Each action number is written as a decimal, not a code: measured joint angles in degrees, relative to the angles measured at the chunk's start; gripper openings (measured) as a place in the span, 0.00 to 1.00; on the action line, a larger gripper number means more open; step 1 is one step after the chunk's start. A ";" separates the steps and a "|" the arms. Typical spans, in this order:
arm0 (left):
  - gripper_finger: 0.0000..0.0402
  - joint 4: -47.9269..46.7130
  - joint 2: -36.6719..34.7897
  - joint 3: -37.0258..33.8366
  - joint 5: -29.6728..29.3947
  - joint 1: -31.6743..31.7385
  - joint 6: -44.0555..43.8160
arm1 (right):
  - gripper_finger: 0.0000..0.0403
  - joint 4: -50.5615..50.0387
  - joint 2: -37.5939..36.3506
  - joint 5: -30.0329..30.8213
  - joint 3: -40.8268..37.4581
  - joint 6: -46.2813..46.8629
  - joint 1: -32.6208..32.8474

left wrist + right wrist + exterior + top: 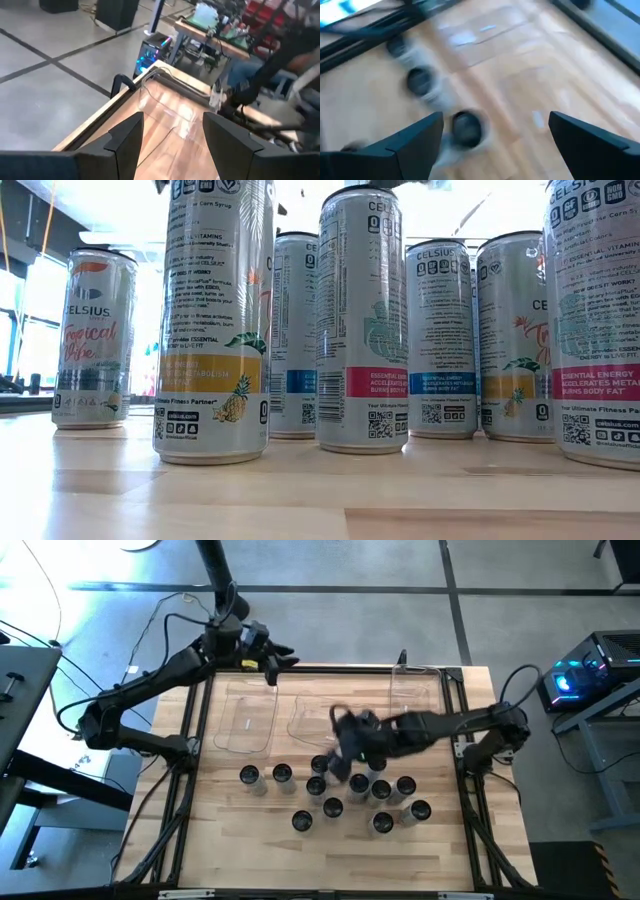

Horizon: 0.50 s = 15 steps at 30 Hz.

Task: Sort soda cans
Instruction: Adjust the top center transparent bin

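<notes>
The right claw (pixel 345 740) hangs over the middle of the desk (pixel 250 850), its dark bulk covering the far edge of the soda cans (pixel 335 795), so a can or two may sit beneath it unseen. From above I count about eleven can tops: two to the left, the rest bunched under and to the right of that arm, with two nearest the front edge. The exact number I cannot settle.

At desk height only seven cans (pixel 362 320) show, and the outermost right one is cut off by the edge. From there the labels read Celsius, with yellow, blue and pink bands; from above they are only dark lids. Only a bit of dark arm shows at the top edge.

The right claw's fingers (pixel 410 142) stand spread wide with nothing between them. Its own camera is smeared by blur, yet three dark can tops (pixel 466 127) can be made out on the wood below.

The left claw (pixel 272 665) hangs at the far left of the desk, well above the far end of a clear bin (pixel 248 715). Its fingers (pixel 125 137) stand partly apart and empty, pointing nearly level across the desk.

Three clear bins lie along the far side: left, a middle one (pixel 305 715) partly hidden by the right arm, and a right one (pixel 415 690). Their walls are hard to trace against the wood. All cans stand upright on the desk, none in a bin.
</notes>
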 joint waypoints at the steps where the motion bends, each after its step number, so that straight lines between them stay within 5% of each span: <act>1: 0.50 -0.76 -0.06 0.00 0.91 0.16 1.28 | 0.87 -0.87 0.00 0.58 0.00 0.90 -1.73; 6: 0.50 -7.22 -0.16 0.00 2.09 0.17 5.89 | 0.67 -9.93 0.02 2.37 0.00 4.41 -10.29; 12: 0.43 -14.36 -0.14 0.00 0.99 -3.24 8.28 | 0.10 -14.37 0.24 -3.25 -3.38 -6.66 -20.17; 15: 0.31 -13.68 -0.16 -0.36 -1.11 -6.64 7.14 | 0.06 -6.63 0.24 -10.03 -6.32 -14.50 -24.00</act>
